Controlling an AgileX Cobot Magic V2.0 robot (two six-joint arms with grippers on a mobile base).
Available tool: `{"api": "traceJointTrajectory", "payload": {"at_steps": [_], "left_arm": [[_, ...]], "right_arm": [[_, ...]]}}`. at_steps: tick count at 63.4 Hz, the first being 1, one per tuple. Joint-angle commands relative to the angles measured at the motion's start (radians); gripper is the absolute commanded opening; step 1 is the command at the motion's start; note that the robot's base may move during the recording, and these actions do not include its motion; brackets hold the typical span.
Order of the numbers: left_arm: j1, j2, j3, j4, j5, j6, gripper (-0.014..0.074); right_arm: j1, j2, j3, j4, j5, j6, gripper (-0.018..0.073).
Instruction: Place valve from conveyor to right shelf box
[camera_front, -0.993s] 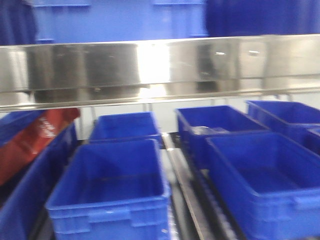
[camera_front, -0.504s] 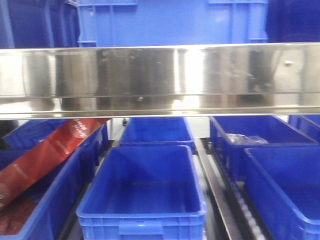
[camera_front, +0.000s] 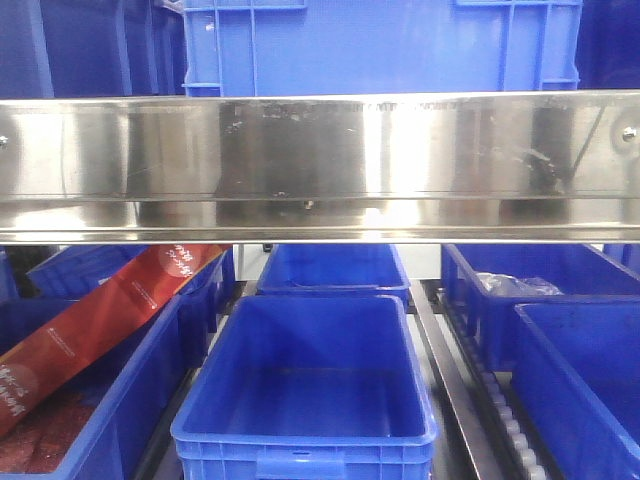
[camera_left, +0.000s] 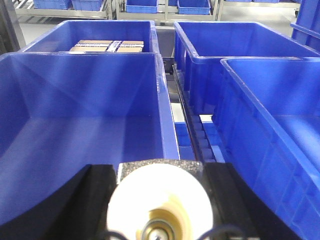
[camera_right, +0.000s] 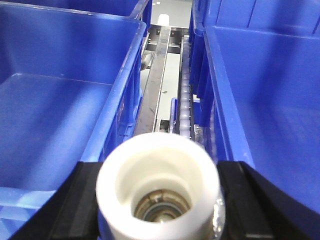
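Shelving bay: steel rail (camera_front: 320, 165) across 12 o'clock, blue bins below; centre bin (camera_front: 300, 436) at 6 o'clock, red packet (camera_front: 100, 320) at 8 o'clock. Right gripper (camera_right: 160, 200): empty, its suction cup a white collar round a metal bore, at 6 o'clock in its wrist view, over roller track (camera_right: 186, 100) between two bins. Left gripper (camera_left: 160, 202): empty, its suction cup a blurred white disc (camera_left: 160, 192), 6 o'clock.
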Motion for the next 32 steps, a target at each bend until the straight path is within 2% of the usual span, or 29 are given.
{"api": "traceJointTrajectory", "payload": {"at_steps": [1, 32], "left_arm": [[0.000, -0.013, -0.010, -0.010, -0.052, -0.006, -0.0111], [0.000, -0.013, -0.010, -0.010, -0.050, -0.006, -0.0111]], "right_arm": [[-0.004, -0.014, -0.020, -0.004, -0.078, -0.002, -0.0154], [-0.004, -0.014, -0.020, -0.004, -0.079, -0.002, -0.0154]]}}
